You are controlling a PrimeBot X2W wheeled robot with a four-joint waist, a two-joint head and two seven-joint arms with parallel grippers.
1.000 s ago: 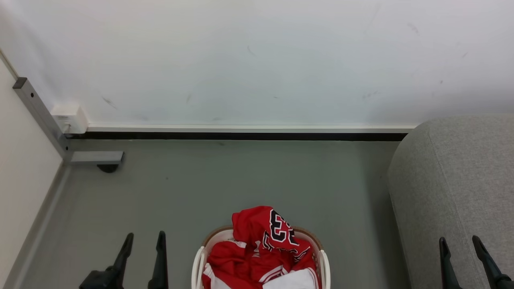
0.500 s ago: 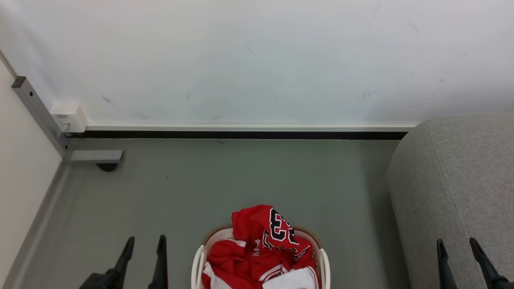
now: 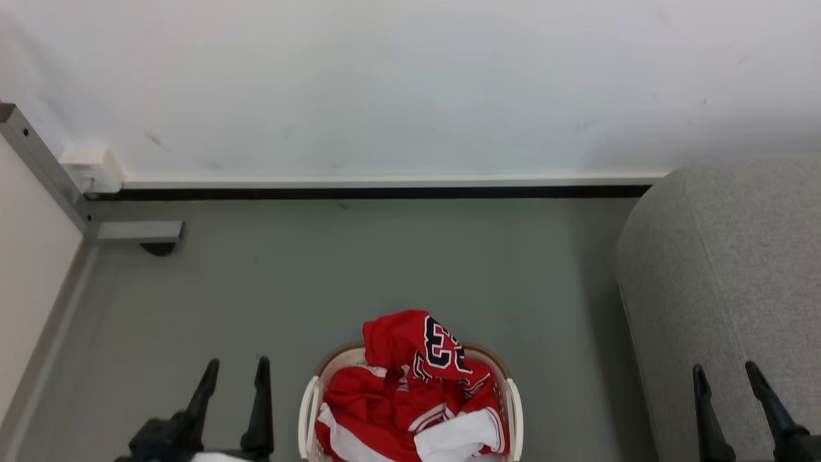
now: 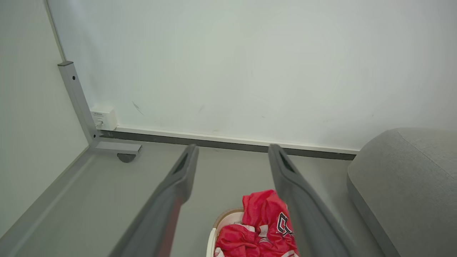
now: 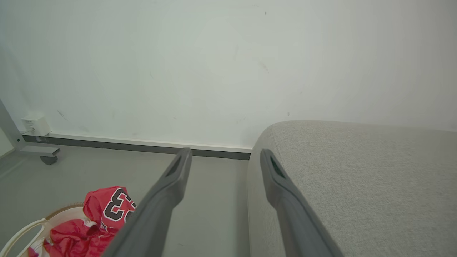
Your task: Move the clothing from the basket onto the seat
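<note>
The seat (image 3: 725, 269) fills the right side, its near edge rounded. It is well apart from the basket (image 3: 306, 410), with bare floor (image 3: 385, 269) between them. The basket sits on the floor, low in the head view between the two arms, and all the clothing (image 3: 397, 391) is heaped inside it. The numbered piece stands above the far rim (image 3: 337, 359).

A white cloth (image 3: 458, 436) lies at the near side, touching the red, so a low or careless grab would likely catch it too. The red pieces look tangled. Lifting one may drag another over the rim and drop it on the floor.

The basket looks light. If fabric snags on it, or a finger strikes the rim, it could tip or slide.

A long garment carried across the gap may trail on the floor. One released too near the seat's rounded edge could slip off.

The left fingers (image 3: 260, 398) are spread apart and empty, beside the basket's left handle. The right fingers (image 3: 707, 410) are also apart and empty, over the seat's near edge. Neither touches the clothing.
</note>
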